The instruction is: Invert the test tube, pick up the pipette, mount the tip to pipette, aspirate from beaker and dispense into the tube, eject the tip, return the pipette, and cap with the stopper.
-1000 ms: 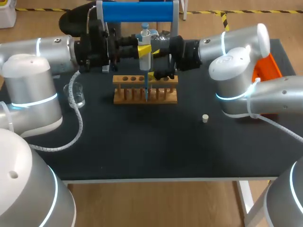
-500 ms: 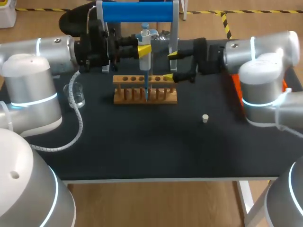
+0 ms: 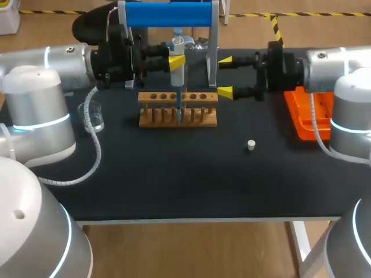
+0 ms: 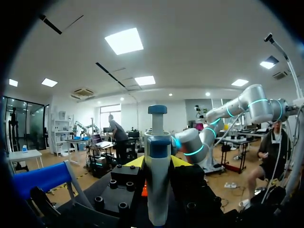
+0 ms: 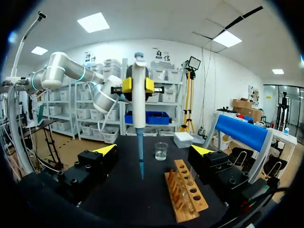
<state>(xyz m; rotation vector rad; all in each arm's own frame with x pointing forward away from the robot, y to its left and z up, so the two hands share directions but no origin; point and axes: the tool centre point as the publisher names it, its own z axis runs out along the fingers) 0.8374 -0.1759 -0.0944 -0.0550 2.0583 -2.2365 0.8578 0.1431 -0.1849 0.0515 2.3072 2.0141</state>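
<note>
Now we count one pipette, one rack, one stopper.
Left gripper clamps the pipette; right gripper stands open.

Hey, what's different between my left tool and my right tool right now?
The left tool is shut on the pipette; the right tool is open and holds nothing. The left tool is near the wooden rack's middle, while the right tool sits off the rack's end, apart from it. Both lie level, yellow tips pointing toward each other.
</note>
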